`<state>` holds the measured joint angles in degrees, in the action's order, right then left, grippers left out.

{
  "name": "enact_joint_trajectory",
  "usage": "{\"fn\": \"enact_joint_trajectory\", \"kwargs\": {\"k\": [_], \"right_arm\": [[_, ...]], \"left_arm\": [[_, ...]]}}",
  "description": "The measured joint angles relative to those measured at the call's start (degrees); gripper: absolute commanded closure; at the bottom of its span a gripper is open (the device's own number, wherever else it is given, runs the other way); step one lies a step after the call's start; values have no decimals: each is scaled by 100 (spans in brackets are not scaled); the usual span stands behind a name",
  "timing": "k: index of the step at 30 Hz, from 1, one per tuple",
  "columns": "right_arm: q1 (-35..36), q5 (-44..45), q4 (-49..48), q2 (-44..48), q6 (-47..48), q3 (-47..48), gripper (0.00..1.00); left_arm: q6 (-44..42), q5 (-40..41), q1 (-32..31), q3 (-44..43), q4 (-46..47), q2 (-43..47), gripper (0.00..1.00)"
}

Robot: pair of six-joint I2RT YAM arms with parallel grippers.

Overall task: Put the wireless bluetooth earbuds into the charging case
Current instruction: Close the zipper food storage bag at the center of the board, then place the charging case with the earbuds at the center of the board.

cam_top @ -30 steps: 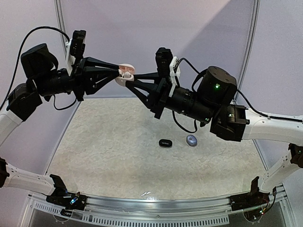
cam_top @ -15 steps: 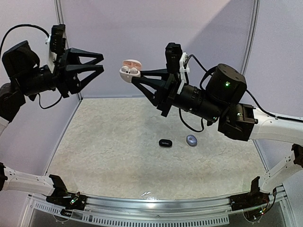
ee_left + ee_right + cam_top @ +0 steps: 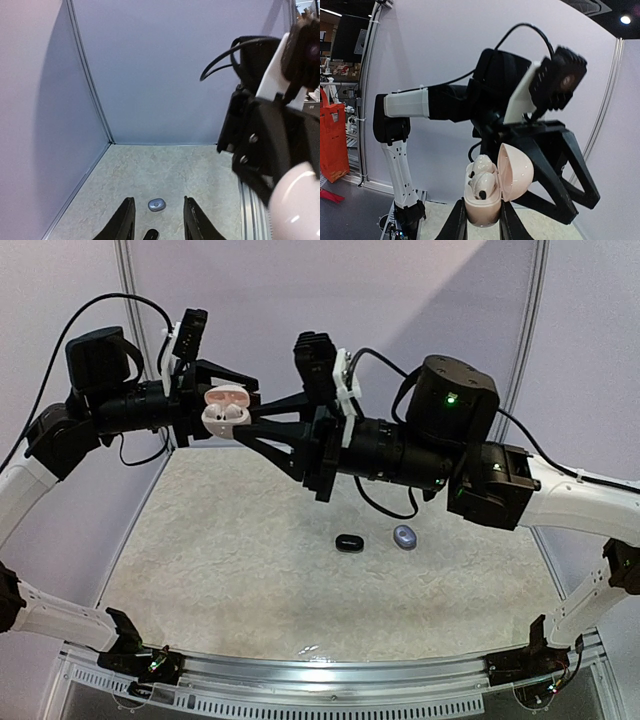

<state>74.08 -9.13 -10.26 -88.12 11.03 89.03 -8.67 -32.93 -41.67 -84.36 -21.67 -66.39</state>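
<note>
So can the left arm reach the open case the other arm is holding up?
Probably yes: the left gripper hangs open right beside the charging case, whose lid is up, and nothing seems to sit between them.

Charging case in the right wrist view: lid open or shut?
Open: the lid is hinged back from the charging case, exposing white earbuds seated inside.

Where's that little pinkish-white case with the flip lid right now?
The pinkish-white plastic flip-lid case is up in the air at the top view's upper left, pinched in the right hand, with the left hand close beside it.
</note>
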Motion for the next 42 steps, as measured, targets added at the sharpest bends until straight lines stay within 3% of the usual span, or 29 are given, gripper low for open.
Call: {"fn": "enact_joint_trajectory", "kwargs": {"k": [8,17,20,24,29,34,38,42], "right_arm": [[-52,166,472,-243,-227,70,100],[-85,334,540,-210,-590,-57,100],[-85,444,590,-190,-651,-66,100],[-345,848,586,-52,-1045,-321,100],[-1318,1325,1086,219,-2640,-940,100],[-1847,1285,1582,286,-4516,-2153,100],[-1965,529,1543,-28,-5818,-3318,100],[-2017,-70,1355,-601,-6594,-3668,100]], "left_arm": [[-166,-249,-63,-35,63,350,72],[-192,-286,-118,175,-424,487,71],[-175,-267,-118,116,-448,487,64],[-302,17,-118,-136,-490,501,28],[-684,1803,31,-98,-334,651,1],[-739,3016,243,634,-444,990,1],[-507,3204,258,1200,-686,1204,1],[-229,3268,258,1554,-820,1257,1]]}}
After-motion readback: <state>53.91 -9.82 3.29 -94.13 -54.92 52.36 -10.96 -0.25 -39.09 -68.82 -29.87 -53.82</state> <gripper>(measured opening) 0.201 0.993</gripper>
